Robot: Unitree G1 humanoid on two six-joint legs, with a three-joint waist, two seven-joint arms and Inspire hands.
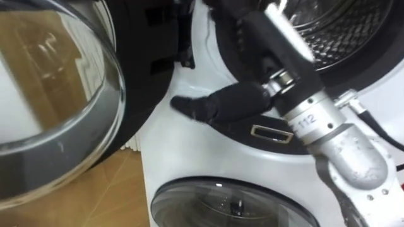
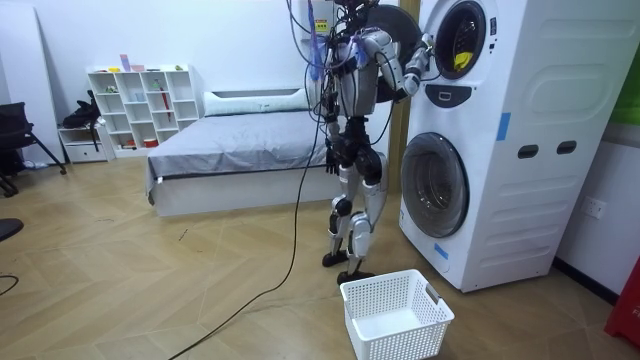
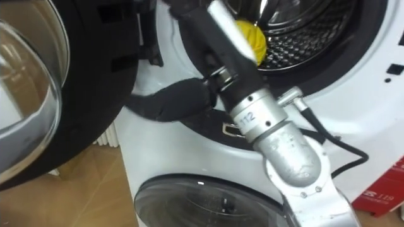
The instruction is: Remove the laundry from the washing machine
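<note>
While right hand (image 3: 211,47) reaches over door seal (image 3: 334,68), fingers straight, gripping nothing, yellow garment (image 3: 251,38) lies in drum (image 3: 303,41) just right of fingers. Likely risk: closing early misses cloth, snags seal.

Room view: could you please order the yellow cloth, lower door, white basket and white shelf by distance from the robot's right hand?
The right hand is at the upper drum:
1. yellow cloth, inside that drum
2. lower door, below it
3. white basket, on the floor
4. white shelf, across the room
</note>
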